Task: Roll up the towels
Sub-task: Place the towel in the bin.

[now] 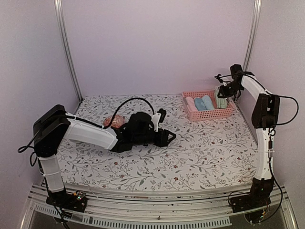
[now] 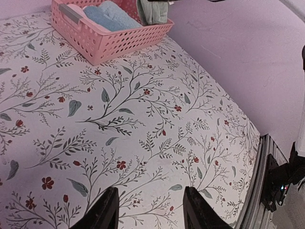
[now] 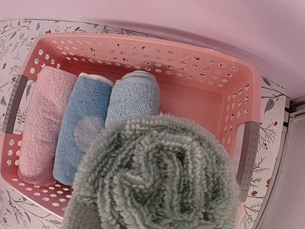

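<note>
The right gripper clamps the rolled green towel above the free right end of the basket, beside 3 rolls, likely to drop it in. The left gripper hangs open, empty.

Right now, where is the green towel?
Top view, far right: the green towel, rolled, sits in the right gripper over the right end of the pink basket.

No writing, label, brand or number can be read anywhere: the table cover bears only printed leaves and flowers, and the pink basket, the green towel and the other rolled towels show no legible mark.
</note>
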Controlling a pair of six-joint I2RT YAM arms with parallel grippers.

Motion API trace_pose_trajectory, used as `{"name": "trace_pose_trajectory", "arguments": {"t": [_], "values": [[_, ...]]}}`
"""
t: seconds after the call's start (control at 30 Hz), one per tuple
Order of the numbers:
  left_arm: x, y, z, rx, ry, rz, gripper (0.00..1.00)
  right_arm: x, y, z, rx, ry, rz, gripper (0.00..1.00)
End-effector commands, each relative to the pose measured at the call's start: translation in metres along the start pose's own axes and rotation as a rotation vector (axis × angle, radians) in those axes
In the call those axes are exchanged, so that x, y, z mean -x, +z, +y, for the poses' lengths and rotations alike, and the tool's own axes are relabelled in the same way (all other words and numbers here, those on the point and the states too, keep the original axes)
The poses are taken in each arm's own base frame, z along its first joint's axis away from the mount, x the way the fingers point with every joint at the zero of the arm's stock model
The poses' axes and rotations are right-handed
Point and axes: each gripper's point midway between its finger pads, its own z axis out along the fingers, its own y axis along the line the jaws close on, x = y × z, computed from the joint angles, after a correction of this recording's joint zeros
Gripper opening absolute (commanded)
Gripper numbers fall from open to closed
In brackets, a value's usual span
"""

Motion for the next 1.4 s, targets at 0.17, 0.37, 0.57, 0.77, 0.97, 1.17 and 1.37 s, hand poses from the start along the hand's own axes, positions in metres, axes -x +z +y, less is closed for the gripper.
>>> {"name": "trace_pose_trajectory", "arguments": {"t": [0.17,0.37,0.57,0.77,0.97,1.17,1.37], "values": [[-0.008,0.007,-0.005,-0.013,0.007,0.025,0.47,-0.009,0.028,-0.015,-0.034,0.001,0.017,0.06],[-0.01,0.007,-0.007,-0.023,0.012,0.033,0.47,-0.013,0.042,-0.021,-0.047,-0.004,0.021,0.07],[-0.016,0.009,-0.004,-0.013,0.006,0.051,0.47,-0.017,0.061,-0.027,-0.066,0.008,0.017,0.1],[-0.021,0.01,-0.002,-0.009,-0.003,0.065,0.47,-0.022,0.076,-0.032,-0.077,0.014,0.017,0.29],[-0.026,0.013,-0.001,-0.004,-0.005,0.083,0.46,-0.02,0.079,-0.031,-0.069,0.003,0.007,0.46],[-0.042,0.02,0.006,0.007,-0.01,0.118,0.46,-0.007,0.064,-0.03,-0.073,-0.01,-0.026,0.63],[-0.045,0.023,0.006,0.0,-0.01,0.124,0.46,0.004,0.05,-0.024,-0.049,-0.009,-0.056,0.67]]}}
